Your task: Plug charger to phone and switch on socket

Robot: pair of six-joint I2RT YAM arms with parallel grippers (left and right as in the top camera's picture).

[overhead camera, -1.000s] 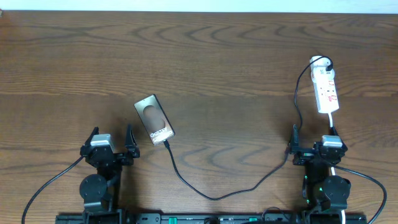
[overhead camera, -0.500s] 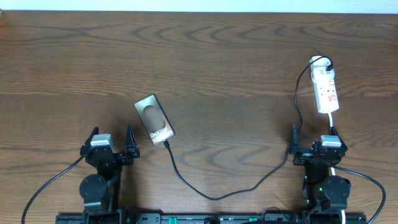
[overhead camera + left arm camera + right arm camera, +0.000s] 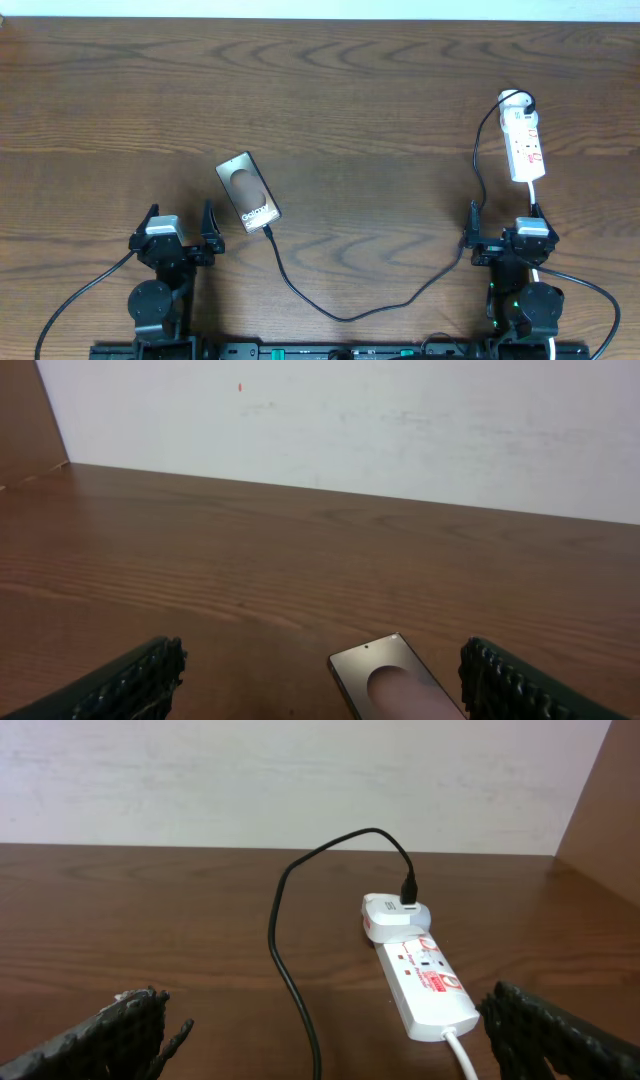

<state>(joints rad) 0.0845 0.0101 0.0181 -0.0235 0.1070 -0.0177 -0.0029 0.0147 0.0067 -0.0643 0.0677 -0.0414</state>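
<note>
Two robot arms wait at the near edge of a dark, wood-grained surface, the left gripper and the right gripper both spread wide and holding nothing. The phone lies flat and slightly askew just ahead of the left gripper, screen up. The charger runs as a thin black line from the white adapter at the far end of the socket, down past the right gripper, along the near edge in a slack loop and up to the phone's near end. Its plug tip touches that end, but whether it is seated cannot be told from above. If it is loose, the step would go best with the phone pinned by one gripper while the tip is pushed in straight along the phone's long axis, leaving the cable's slack free. The socket, directly ahead of the right gripper and well apart from the phone, then needs its switch pressed from above, so the light strip is not shoved along the wood. Which red mark is the switch is too small to tell. A plain white wall closes the far side of the room.
</note>
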